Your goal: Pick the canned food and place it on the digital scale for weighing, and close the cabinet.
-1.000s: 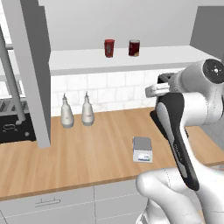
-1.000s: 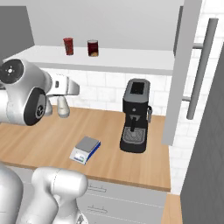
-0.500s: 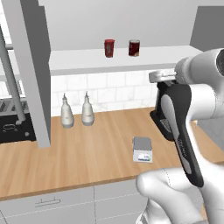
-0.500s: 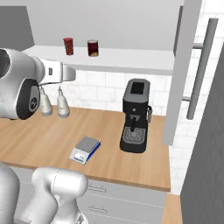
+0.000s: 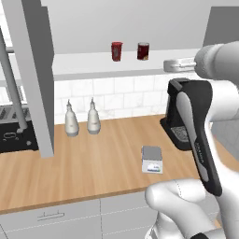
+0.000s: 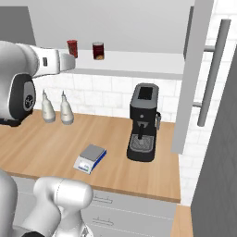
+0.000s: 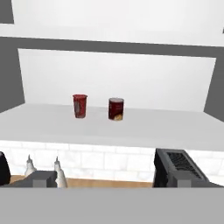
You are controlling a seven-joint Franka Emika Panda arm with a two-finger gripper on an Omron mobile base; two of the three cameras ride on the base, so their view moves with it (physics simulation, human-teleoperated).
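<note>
The canned food (image 5: pixel 143 51) (image 6: pixel 97 51) (image 7: pixel 116 109) is a squat dark-red can standing upright on the open cabinet's white shelf (image 5: pixel 88 70), to the right of a slimmer red cup (image 5: pixel 116 51) (image 7: pixel 79 105). My gripper (image 5: pixel 168 65) (image 6: pixel 73 62) hovers at shelf height in front of the can, well short of it, open and holding nothing. The digital scale (image 5: pixel 152 159) (image 6: pixel 90 158) lies bare on the wooden counter below. The cabinet's grey doors (image 5: pixel 35 74) (image 6: pixel 194 78) stand open, each with a long bar handle (image 6: pixel 213 74).
A black coffee machine (image 6: pixel 143 122) stands on the counter right of the scale. Two white bottles (image 5: pixel 71 120) (image 5: pixel 93 119) sit against the tiled wall. A dark toaster-like appliance (image 5: pixel 14 133) is at the far left. Base drawers (image 5: pixel 56 217) run under the counter.
The arm has lifted the hand from just under the shelf to shelf height, pointing at the can. The can, cup and scale have not moved.
</note>
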